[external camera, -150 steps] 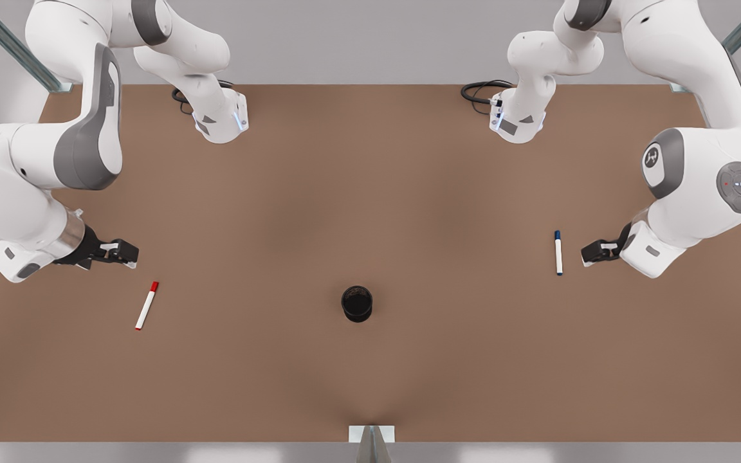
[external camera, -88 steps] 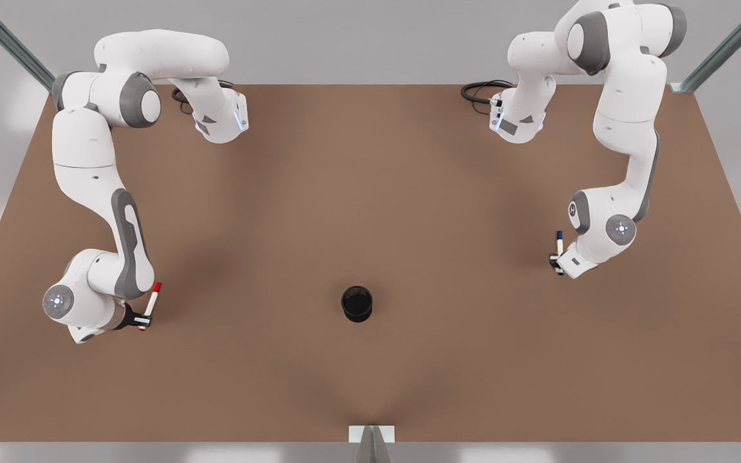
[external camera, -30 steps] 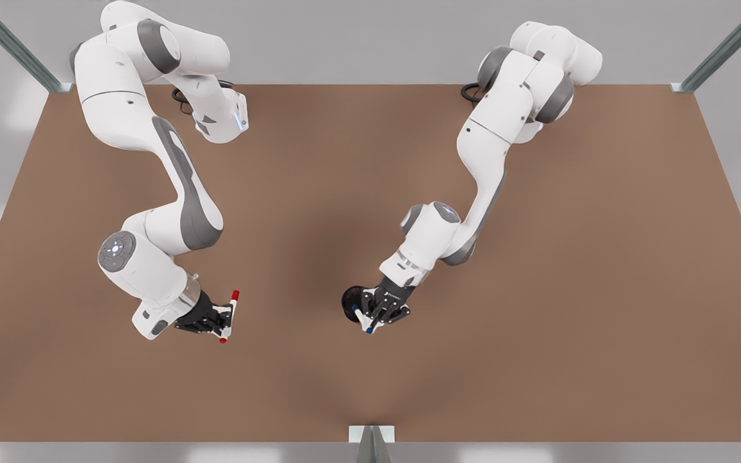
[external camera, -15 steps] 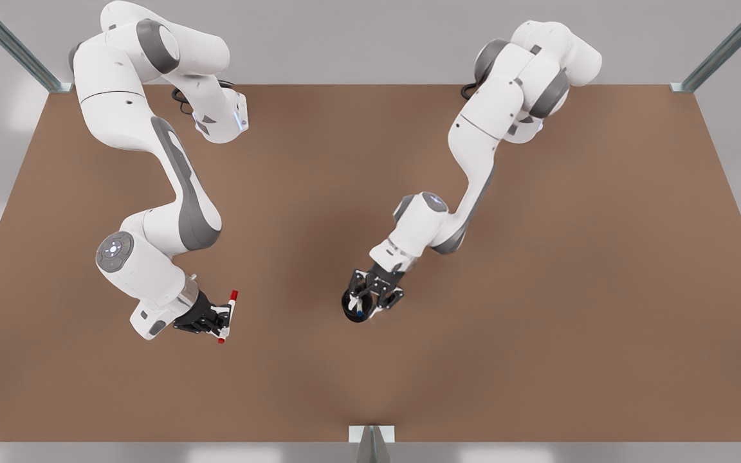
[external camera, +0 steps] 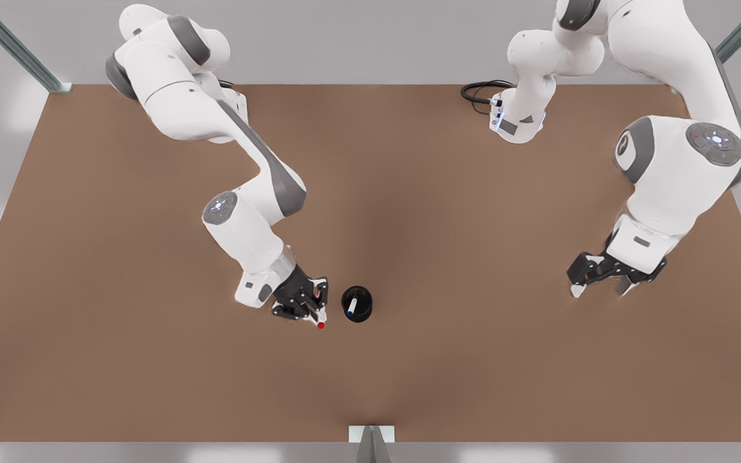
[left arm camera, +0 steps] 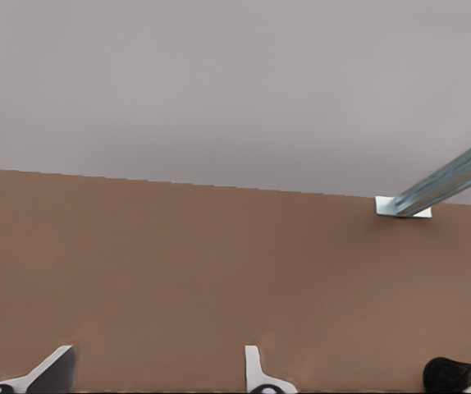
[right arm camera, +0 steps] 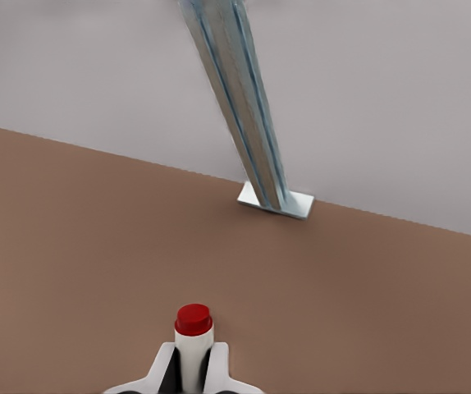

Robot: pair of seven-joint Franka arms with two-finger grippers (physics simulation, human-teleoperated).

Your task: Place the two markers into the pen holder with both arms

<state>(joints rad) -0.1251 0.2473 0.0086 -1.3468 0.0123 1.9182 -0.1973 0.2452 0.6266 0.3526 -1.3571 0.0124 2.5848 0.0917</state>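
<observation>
The black pen holder [external camera: 366, 312] stands near the table's front middle, with the blue-tipped marker [external camera: 352, 307] leaning inside it. Just to its side on the front view's left, my right gripper [external camera: 309, 310] is shut on the red marker [external camera: 318, 319], red end pointing toward the front edge. The right wrist view shows that red marker [right arm camera: 193, 332] upright between the fingers of my right gripper [right arm camera: 193, 376]. Far off at the front view's right, my left gripper [external camera: 599, 290] hangs open and holds nothing. My left gripper [left arm camera: 153, 379] also appears spread apart, with the pen holder [left arm camera: 453, 377] off in a corner.
Both arm bases [external camera: 219, 122] [external camera: 517, 122] sit at the table's far edge, with a black cable [external camera: 478, 90] by the one on the right. A metal bracket [external camera: 371, 435] stands at the front edge middle. Metal frame posts [right arm camera: 244, 107] rise at the table's corners.
The left gripper has let go of the blue marker into the pen holder and swung far to the front view's right. The right gripper has carried the red marker over beside the holder.
</observation>
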